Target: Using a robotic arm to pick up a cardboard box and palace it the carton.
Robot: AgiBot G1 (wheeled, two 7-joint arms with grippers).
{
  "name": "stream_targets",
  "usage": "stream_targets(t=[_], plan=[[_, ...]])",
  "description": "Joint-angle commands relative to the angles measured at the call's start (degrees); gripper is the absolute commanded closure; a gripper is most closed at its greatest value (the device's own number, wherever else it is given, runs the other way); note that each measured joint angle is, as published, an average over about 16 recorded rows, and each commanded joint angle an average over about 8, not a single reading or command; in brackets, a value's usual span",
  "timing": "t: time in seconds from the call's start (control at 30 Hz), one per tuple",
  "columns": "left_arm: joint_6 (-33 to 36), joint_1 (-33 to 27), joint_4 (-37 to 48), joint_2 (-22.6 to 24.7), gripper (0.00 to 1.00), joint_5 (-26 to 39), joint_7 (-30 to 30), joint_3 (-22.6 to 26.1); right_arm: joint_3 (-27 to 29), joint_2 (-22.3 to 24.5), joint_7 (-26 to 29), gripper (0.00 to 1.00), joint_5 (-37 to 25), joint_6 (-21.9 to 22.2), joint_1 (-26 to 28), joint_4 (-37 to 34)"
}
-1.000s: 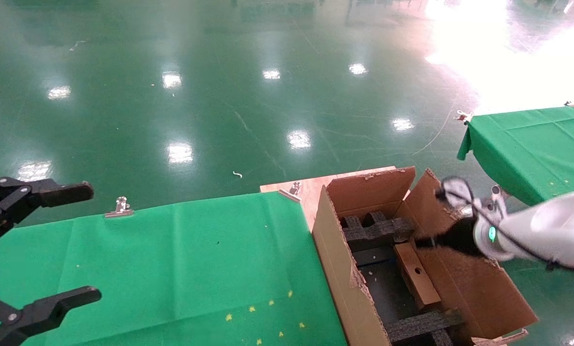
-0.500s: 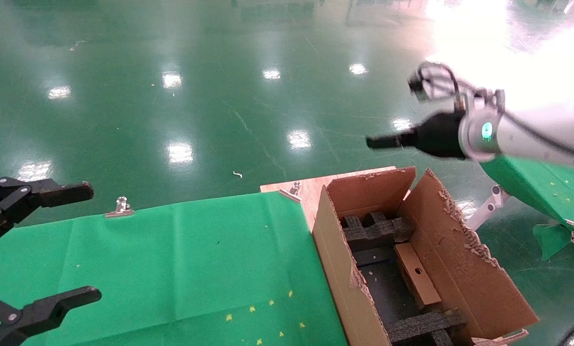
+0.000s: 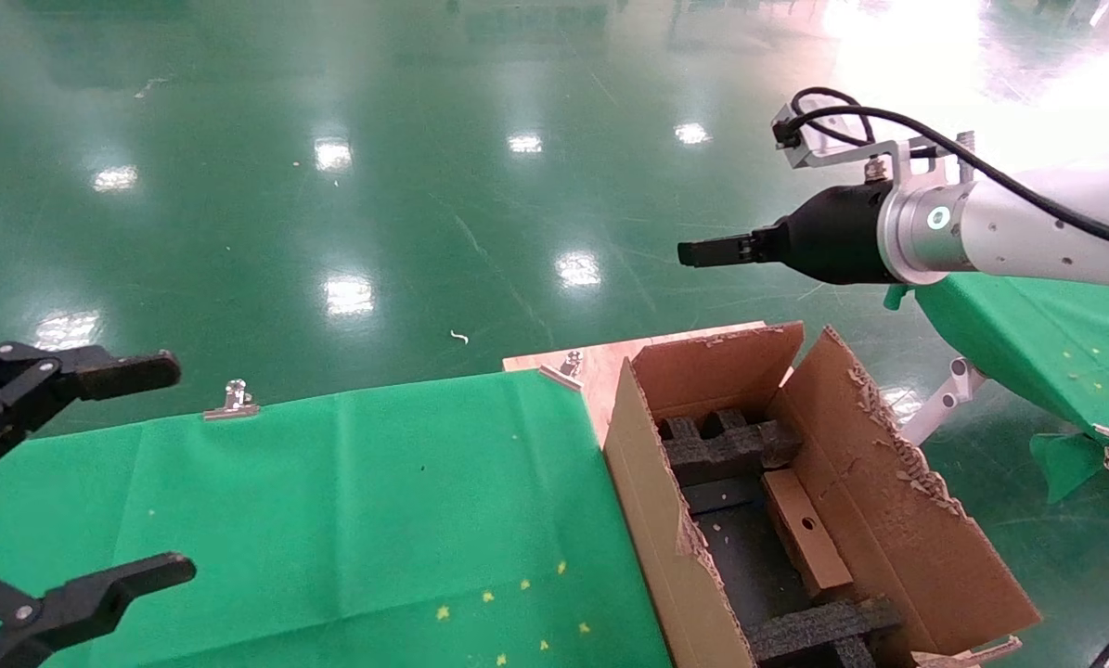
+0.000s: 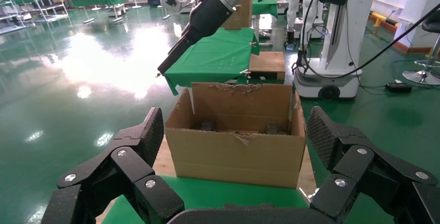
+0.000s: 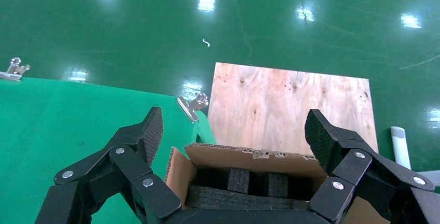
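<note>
The small cardboard box (image 3: 806, 547), brown with a round hole, lies inside the carton (image 3: 651, 520) between black foam inserts (image 3: 726, 445). My right gripper (image 3: 693, 252), on the white robotic arm with the teal ring, hangs open and empty in the air above the carton's far end. In the right wrist view the right gripper (image 5: 234, 125) has its fingers spread wide over the carton's flap (image 5: 244, 155). My left gripper (image 3: 183, 468) is parked open at the far left over the green table. In the left wrist view the left gripper (image 4: 234, 123) faces the carton (image 4: 236, 149).
A green cloth (image 3: 331, 501) covers the table, held by metal clips (image 3: 232, 401). The carton stands on a plywood board (image 3: 596, 364). A second green table (image 3: 1055, 343) is at the right. Glossy green floor lies beyond.
My right gripper has risen out of the carton, where it was beside the cardboard box, and now hangs above the far end. The box stays in the carton. The left arm is unmoved.
</note>
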Motion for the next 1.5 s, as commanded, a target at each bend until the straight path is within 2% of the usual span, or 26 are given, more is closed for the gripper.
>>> stream_targets(t=[0.03,0.13,0.27,1.5], plan=[[0.0,0.0,0.0,0.0,0.0,0.0,0.0,0.0,-0.5,0.0,0.6,0.0,-0.7,0.2,-0.1,0.0],[0.0,0.0,0.0,0.0,0.0,0.0,0.0,0.0,1.1,0.0,-1.3,0.0,0.3,-0.6,-1.5,-0.1],[0.0,0.0,0.0,0.0,0.0,0.0,0.0,0.0,5.4,-0.3,-6.5,0.0,3.5,-3.1,-4.5,-0.4],[0.0,0.0,0.0,0.0,0.0,0.0,0.0,0.0,54.1,-3.0,-65.5,0.0,39.8,-30.9,-39.6,-3.2]])
